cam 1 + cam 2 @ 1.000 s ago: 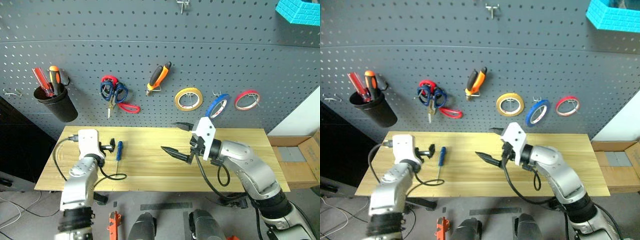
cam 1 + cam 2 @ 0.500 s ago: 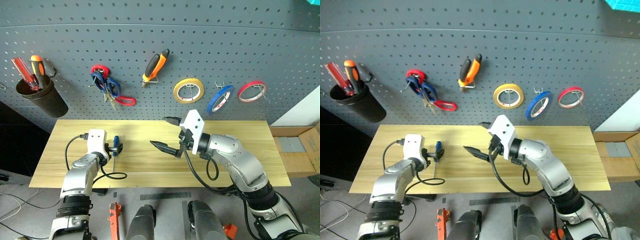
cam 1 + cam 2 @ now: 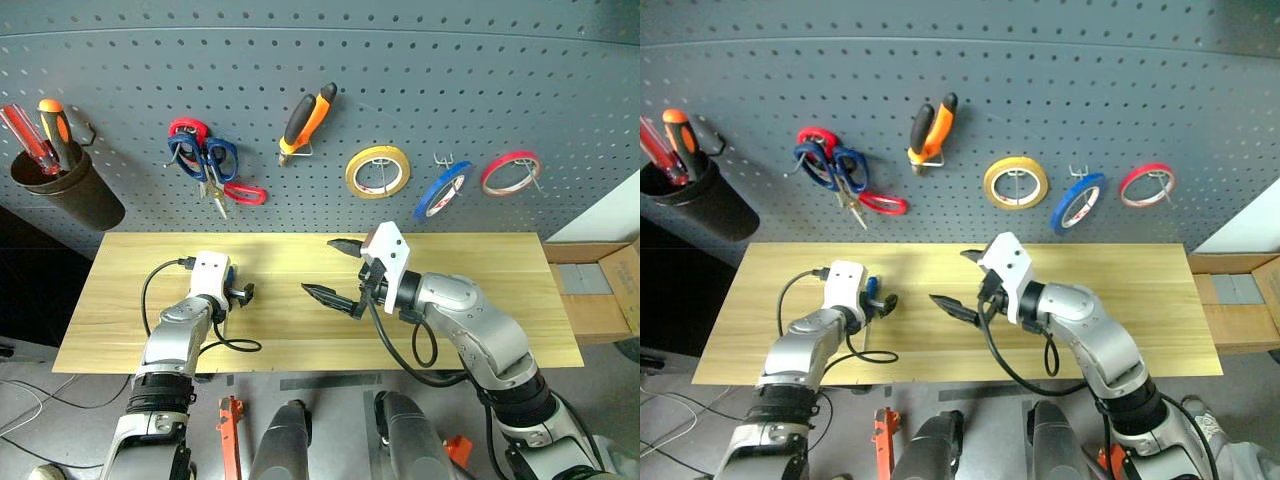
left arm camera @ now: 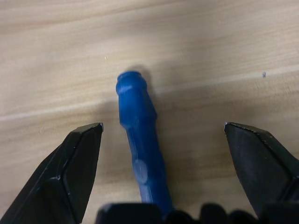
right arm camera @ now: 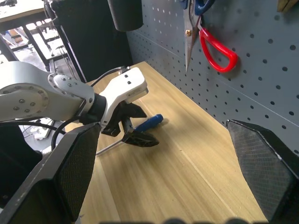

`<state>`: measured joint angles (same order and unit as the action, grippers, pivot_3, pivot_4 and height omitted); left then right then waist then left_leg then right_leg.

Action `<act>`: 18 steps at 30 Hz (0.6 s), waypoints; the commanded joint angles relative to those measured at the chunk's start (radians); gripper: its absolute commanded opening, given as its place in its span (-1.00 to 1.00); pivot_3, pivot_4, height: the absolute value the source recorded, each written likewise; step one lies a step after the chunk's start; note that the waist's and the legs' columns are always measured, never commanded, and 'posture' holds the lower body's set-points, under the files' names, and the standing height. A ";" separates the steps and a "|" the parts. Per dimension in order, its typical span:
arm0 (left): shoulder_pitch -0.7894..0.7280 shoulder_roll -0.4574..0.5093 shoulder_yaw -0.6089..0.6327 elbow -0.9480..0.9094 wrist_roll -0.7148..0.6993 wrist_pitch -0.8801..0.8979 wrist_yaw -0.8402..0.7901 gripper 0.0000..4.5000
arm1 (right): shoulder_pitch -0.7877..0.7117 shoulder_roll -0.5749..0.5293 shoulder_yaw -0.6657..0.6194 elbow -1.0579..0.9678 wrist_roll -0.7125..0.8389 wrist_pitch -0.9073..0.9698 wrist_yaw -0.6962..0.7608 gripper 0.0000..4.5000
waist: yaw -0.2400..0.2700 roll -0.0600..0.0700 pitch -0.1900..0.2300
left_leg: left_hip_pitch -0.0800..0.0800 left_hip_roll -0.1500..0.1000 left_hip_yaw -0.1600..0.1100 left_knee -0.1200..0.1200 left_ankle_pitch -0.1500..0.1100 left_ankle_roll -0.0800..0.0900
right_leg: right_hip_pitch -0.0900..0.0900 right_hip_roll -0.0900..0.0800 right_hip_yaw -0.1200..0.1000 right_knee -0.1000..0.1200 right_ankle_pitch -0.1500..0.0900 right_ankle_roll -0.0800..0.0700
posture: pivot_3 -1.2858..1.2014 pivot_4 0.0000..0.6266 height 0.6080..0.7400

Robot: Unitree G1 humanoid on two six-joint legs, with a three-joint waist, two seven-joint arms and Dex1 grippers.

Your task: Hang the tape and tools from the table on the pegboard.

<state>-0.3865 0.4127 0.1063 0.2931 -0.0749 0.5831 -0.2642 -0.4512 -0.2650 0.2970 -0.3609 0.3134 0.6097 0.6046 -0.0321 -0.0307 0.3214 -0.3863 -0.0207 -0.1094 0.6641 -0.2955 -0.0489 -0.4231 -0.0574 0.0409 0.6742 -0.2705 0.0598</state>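
Observation:
A slim blue-handled screwdriver [image 4: 140,149] lies on the light wooden table [image 3: 480,270] at its left part. My left gripper [image 3: 240,293] is low over it and open, with one finger on each side of the blue handle and a gap on both sides. My right gripper [image 3: 318,266] hovers open over the table's middle and holds nothing. On the dark grey pegboard [image 3: 500,90] hang the blue tape [image 3: 443,189], the orange-and-black pliers [image 3: 305,120] and the dark blue-handled scissors [image 3: 200,160].
Also hanging on the pegboard are a yellow tape roll [image 3: 377,171], a red tape roll [image 3: 509,172], red-handled scissors [image 3: 243,193] and a black cup [image 3: 65,185] with red and orange screwdrivers. A cardboard box [image 3: 600,290] stands off the table's right end.
The camera has tipped downward. My left gripper has moved right and down until it straddles the screwdriver's blue handle. The right gripper has stayed in place, still open.

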 commanded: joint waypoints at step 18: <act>0.022 0.005 0.068 0.015 -0.021 0.038 0.022 -0.78 | 0.000 0.002 -0.023 -0.074 0.030 0.028 -0.019 1.00 | 0.000 0.000 0.004 | 0.000 0.000 0.000 -0.001 0.000 0.000 | 0.000 0.000 0.000 -0.001 0.000 0.000 | 0.05 0.12 1.00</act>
<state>-0.3761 0.4125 0.1640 0.3038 -0.0957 0.6208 -0.2480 -0.4526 -0.2645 0.2846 -0.3890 0.3336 0.6523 0.5847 -0.0325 -0.0309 0.3250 -0.3864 -0.0206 -0.1095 0.6633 -0.2955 -0.0491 -0.4236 -0.0575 0.0409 0.6735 -0.2705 0.0599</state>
